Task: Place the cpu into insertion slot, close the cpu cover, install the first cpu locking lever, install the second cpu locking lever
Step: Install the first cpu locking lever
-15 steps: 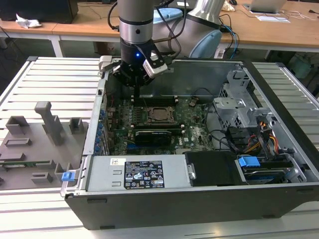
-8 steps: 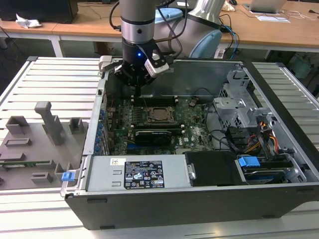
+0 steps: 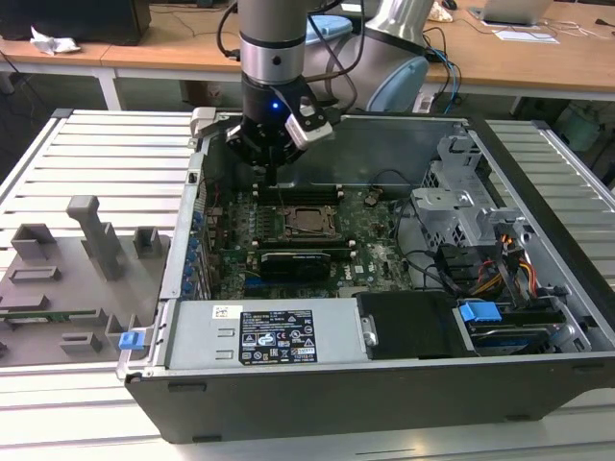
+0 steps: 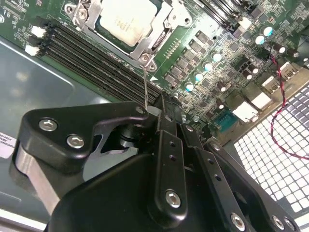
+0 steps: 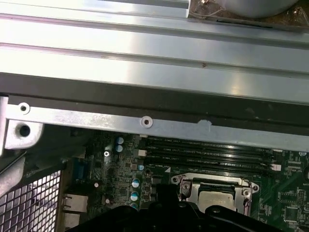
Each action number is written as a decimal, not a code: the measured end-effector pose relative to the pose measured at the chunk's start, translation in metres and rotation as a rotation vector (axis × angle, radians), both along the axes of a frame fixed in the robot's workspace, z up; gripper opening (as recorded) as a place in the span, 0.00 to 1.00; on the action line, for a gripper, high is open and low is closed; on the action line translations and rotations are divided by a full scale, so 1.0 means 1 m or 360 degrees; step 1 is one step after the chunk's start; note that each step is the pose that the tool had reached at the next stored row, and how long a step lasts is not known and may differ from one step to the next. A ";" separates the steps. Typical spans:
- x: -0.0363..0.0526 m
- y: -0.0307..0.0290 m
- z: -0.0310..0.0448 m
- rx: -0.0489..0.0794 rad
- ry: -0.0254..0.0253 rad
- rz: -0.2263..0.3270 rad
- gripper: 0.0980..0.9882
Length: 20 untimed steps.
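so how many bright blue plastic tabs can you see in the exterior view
2: one blue tab beside the case's corner on the exterior view's left, one blue tab among the drive cables at the right. Others may be hidden.

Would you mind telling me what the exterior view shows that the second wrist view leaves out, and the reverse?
The exterior view alone takes in the whole open computer case, the grey fixture tray at its left, and the gripper hanging above the motherboard. The second wrist view alone brings out a thin wire lever rising from the socket corner to the gripper's fingers, plus a red cable. Both show the cpu seated under the closed cpu cover, beside the memory slots.
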<state>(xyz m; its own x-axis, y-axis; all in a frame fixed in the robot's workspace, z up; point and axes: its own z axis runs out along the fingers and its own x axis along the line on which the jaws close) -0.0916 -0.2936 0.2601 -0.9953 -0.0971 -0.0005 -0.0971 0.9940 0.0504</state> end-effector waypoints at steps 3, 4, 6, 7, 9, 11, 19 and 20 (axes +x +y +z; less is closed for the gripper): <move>0.0042 -0.0001 0.0000 0.0000 0.00001 0.0000 0.01; 0.0072 0.0000 -0.0001 0.0000 0.00002 0.0000 0.01; 0.0114 -0.0001 -0.0003 0.0000 0.00000 0.0000 0.01; 0.0128 0.0000 -0.0005 0.0000 -0.00001 0.0000 0.01; 0.0155 -0.0001 -0.0008 0.0000 0.00000 0.0000 0.01; 0.0174 0.0000 -0.0010 0.0000 0.00001 0.0000 0.01; 0.0228 -0.0001 -0.0016 0.0000 0.00000 0.0000 0.01; 0.0232 -0.0001 -0.0017 0.0000 0.00000 0.0000 0.01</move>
